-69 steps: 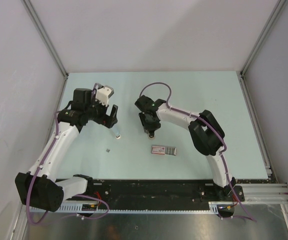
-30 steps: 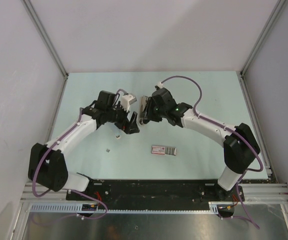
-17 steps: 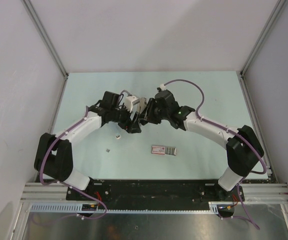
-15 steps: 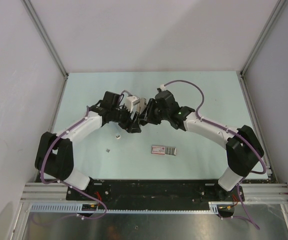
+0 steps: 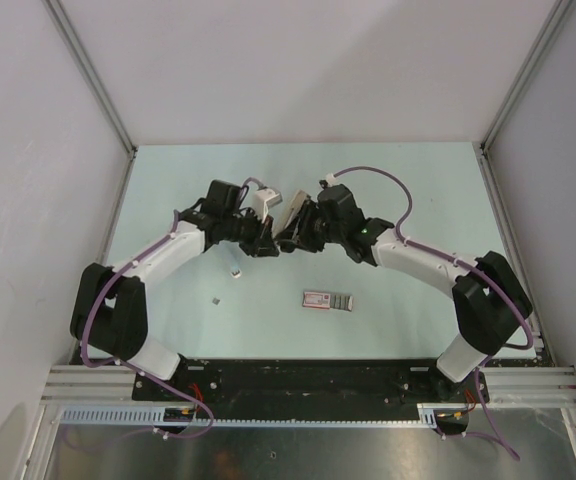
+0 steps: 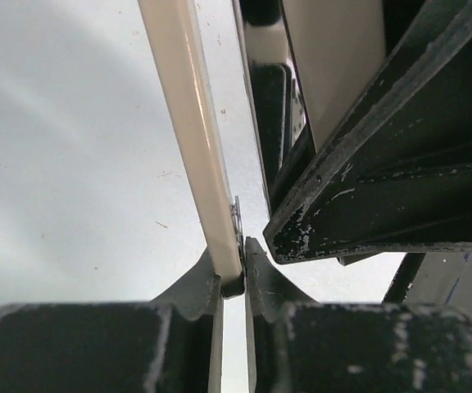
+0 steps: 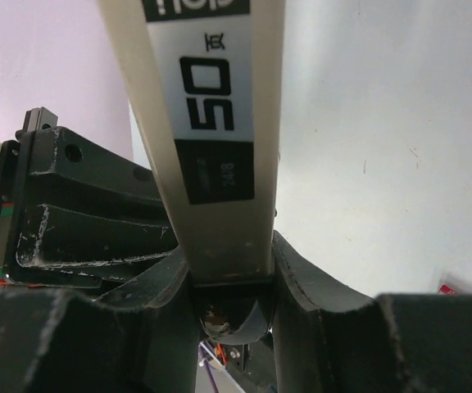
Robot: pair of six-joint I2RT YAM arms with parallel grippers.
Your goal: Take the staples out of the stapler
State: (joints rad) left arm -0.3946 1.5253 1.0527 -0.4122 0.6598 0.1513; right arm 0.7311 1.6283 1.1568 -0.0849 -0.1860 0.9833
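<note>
slim cream-and-black stapler [image 7: 220, 123] is held in the air over the table's middle, with the right gripper [image 7: 229, 274] clenched on its body. left gripper [image 6: 233, 274], at nine o'clock, nips only the tip of its thin arm. such a shallow bite may slip when pulled, or wrench the stapler askew.

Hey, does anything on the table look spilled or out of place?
One tiny silver-grey metal bit lies loose on the pale green table, left of the flat red-and-white labelled box: probably a scattered staple, too small to confirm.
</note>
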